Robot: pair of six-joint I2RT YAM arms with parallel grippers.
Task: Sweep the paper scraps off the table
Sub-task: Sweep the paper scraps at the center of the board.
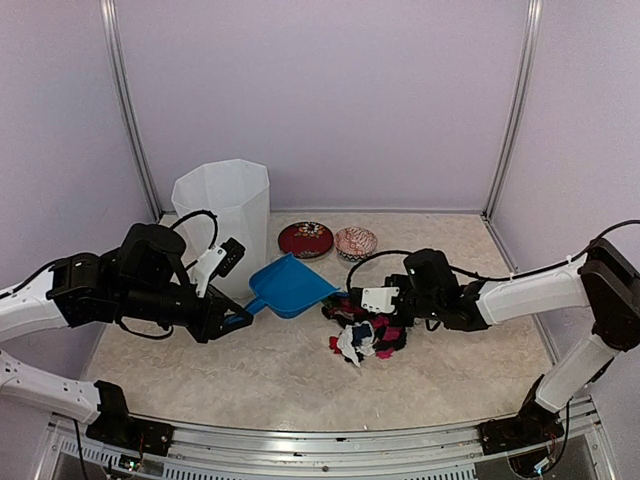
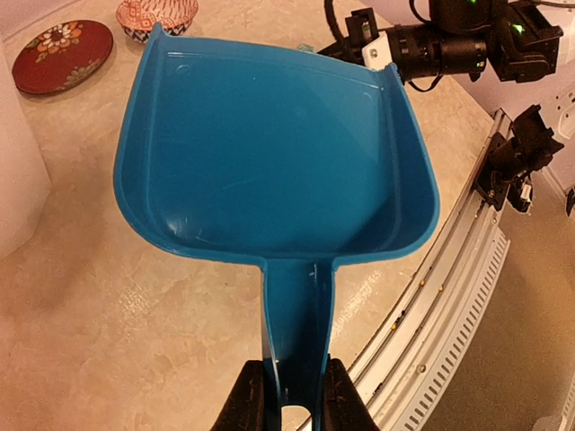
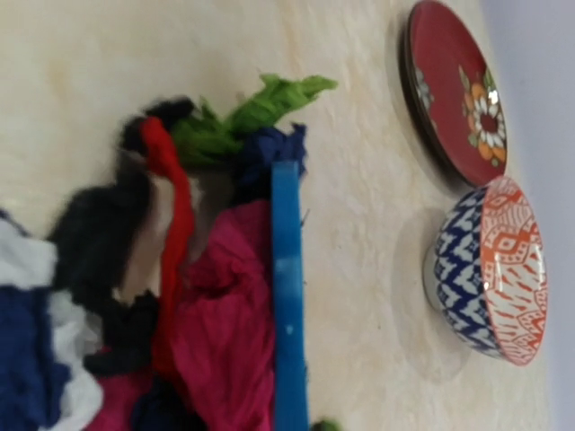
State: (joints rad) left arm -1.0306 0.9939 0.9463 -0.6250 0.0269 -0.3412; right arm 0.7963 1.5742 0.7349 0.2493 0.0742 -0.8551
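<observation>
The paper scraps (image 1: 365, 335) lie in one heap of pink, red, navy, black, green and white wads at mid-table (image 1: 250, 370). They fill the left of the right wrist view (image 3: 216, 332). My left gripper (image 1: 235, 318) is shut on the handle of the blue dustpan (image 1: 292, 285), whose mouth faces the heap. The left wrist view shows the fingers (image 2: 247, 400) clamping the handle of the empty dustpan (image 2: 269, 153). My right gripper (image 1: 372, 300) is at the heap's far edge and holds the blue brush (image 3: 287, 296) against the scraps; its fingers are hidden in the wrist view.
A white faceted bin (image 1: 222, 220) stands at the back left. A red flowered plate (image 1: 305, 239) and a small patterned bowl (image 1: 355, 242) sit behind the dustpan; both also show in the right wrist view, the plate (image 3: 454, 99) and the bowl (image 3: 492, 269). A metal frame rail (image 2: 449, 296) edges the table.
</observation>
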